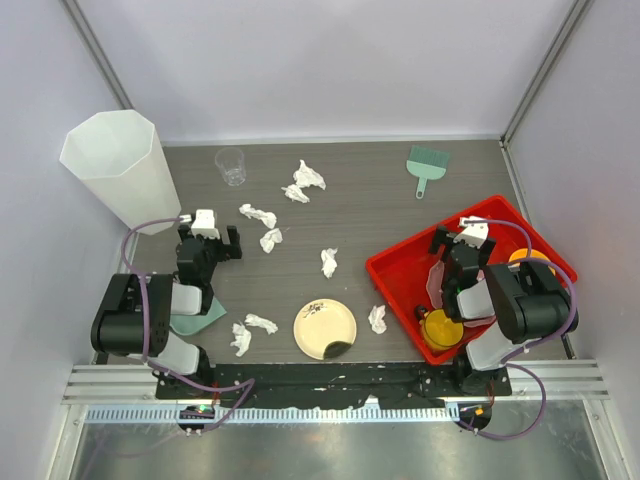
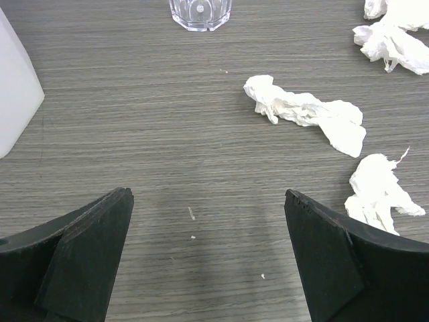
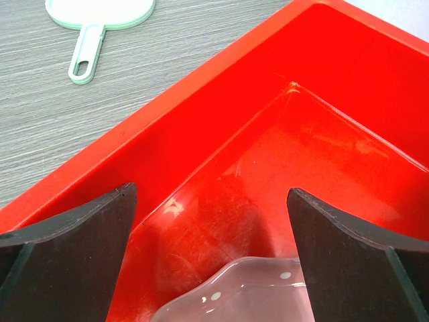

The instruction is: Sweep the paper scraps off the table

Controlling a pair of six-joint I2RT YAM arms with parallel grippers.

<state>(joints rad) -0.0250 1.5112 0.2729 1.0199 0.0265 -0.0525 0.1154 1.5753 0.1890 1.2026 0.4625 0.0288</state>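
Several crumpled white paper scraps lie scattered on the dark wood-grain table (image 1: 385,215): two at the back (image 1: 309,176), two near my left gripper (image 1: 258,215), one in the middle (image 1: 329,262), one beside the tray (image 1: 377,319) and two at the front left (image 1: 261,323). My left gripper (image 1: 209,238) (image 2: 208,201) hangs open over bare table, with scraps (image 2: 305,111) (image 2: 379,191) ahead and to its right. The right gripper (image 1: 463,245) (image 3: 211,198) stands open and empty above the red tray (image 3: 201,121).
A white bin (image 1: 120,170) stands back left, and a clear cup (image 1: 230,166) (image 2: 200,12) beside it. A green hand brush (image 1: 428,165) (image 3: 100,13) lies at the back right. The red tray (image 1: 400,275) holds a clear dish (image 3: 248,295) and yellow and orange items. A cream plate (image 1: 325,328) sits at the front.
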